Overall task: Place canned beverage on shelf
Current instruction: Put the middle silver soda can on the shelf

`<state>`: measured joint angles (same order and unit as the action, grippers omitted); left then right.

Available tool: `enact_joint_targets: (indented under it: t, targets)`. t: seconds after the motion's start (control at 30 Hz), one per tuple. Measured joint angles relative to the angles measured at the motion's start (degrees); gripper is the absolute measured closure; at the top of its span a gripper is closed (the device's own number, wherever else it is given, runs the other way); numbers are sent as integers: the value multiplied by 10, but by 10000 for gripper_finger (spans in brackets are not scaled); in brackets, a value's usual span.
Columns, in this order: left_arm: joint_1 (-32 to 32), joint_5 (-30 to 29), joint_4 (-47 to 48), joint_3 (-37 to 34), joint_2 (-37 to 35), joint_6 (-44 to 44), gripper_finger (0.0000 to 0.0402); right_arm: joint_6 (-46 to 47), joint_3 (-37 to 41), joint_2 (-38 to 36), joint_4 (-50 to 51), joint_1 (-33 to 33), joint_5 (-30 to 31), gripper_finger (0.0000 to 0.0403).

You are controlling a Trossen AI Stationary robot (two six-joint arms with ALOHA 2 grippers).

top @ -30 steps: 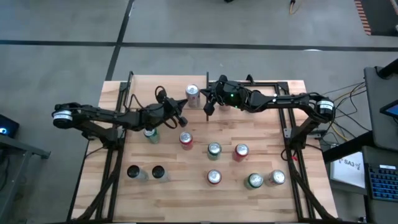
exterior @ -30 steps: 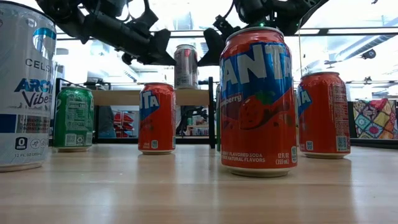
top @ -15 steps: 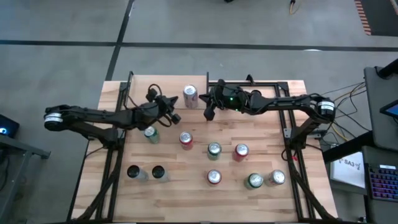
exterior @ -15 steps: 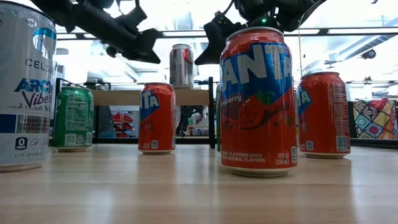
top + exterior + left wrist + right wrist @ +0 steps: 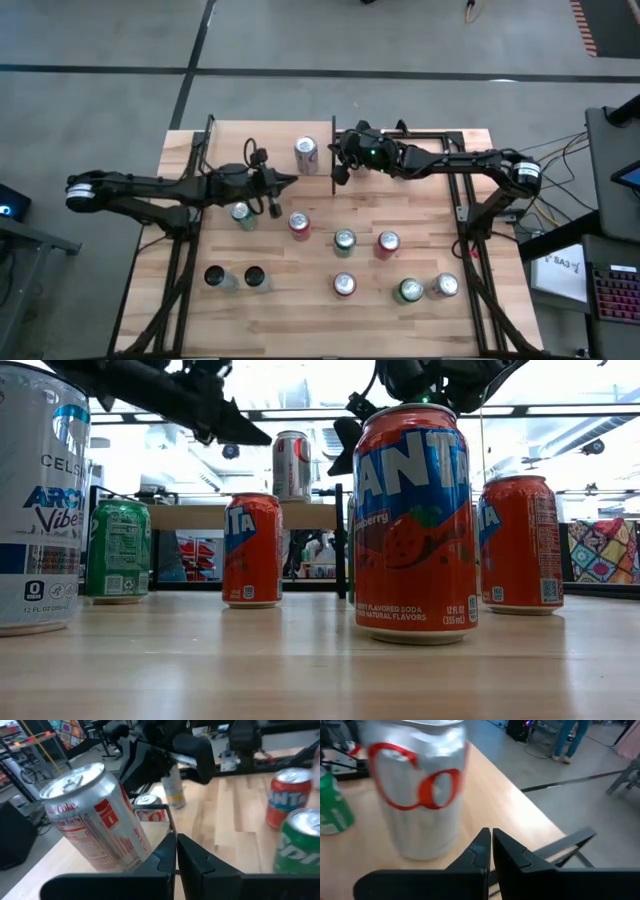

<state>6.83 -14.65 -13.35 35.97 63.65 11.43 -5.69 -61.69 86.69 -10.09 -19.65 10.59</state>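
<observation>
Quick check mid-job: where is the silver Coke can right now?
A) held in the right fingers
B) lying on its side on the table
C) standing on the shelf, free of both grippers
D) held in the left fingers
C: the silver can stands upright on the shelf, with the left gripper and right gripper both shut beside it, holding nothing.
</observation>
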Motion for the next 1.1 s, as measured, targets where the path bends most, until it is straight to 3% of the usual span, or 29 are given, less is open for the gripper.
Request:
enact_joint_targets:
  t: [0.23, 0.4, 0.6, 0.73, 1.1]
  targets:
    - [0, -30, -34, 0, 33, 0, 402, 1, 0, 0, 2, 2, -1, 394]
    - [0, -32, -36, 0, 28, 5, 402, 50, 0, 0, 3, 12, 0, 394]
    - [1, -43, -38, 0, 23, 84, 402, 127, 0, 0, -4, 11, 0, 394]
    - [1, -44, -37, 0, 24, 115, 402, 132, 0, 0, -27, 10, 0, 394]
    - [21, -45, -48, 0, 28, 65, 402, 102, 0, 22, -79, 10, -5, 394]
